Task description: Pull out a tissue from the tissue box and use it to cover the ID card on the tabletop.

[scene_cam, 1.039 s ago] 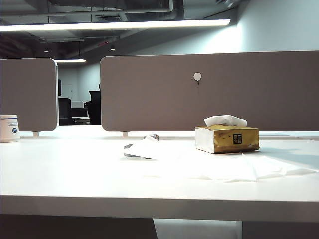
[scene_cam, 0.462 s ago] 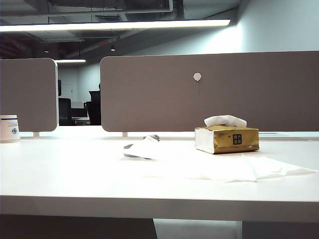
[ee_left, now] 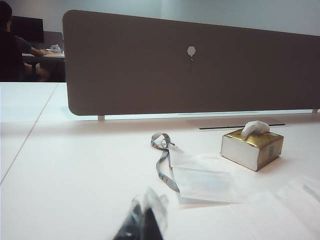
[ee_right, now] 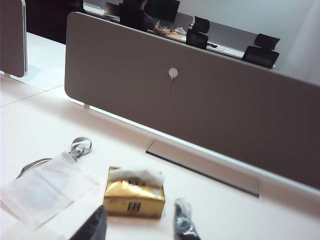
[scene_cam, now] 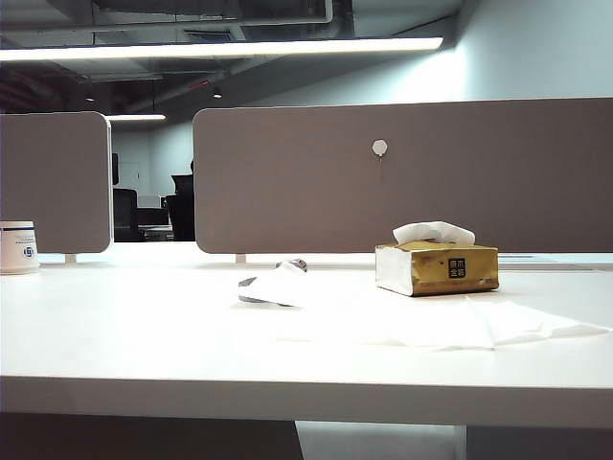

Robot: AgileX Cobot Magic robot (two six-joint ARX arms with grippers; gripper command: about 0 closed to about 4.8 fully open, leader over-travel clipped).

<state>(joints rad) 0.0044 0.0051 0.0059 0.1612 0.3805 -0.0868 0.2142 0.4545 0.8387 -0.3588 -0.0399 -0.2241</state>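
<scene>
The gold tissue box (scene_cam: 437, 268) stands on the white tabletop (scene_cam: 144, 335), right of centre, with a white tuft (scene_cam: 433, 231) sticking out of its top. Left of it a tissue (scene_cam: 278, 286) lies flat. The ID card is hidden under that tissue, and only its grey lanyard (ee_left: 162, 165) trails out. Neither gripper shows in the exterior view. In the left wrist view my left gripper (ee_left: 142, 222) is shut and empty, short of the tissue (ee_left: 200, 180). My right gripper (ee_right: 139, 227) is open and empty, well short of the tissue box (ee_right: 134, 197).
A wide creased white sheet (scene_cam: 460, 321) lies in front of the box. A white mug (scene_cam: 17, 247) stands at the far left. Grey-brown partition panels (scene_cam: 402, 172) close off the back, with a cable slot (ee_right: 200, 167) along their foot.
</scene>
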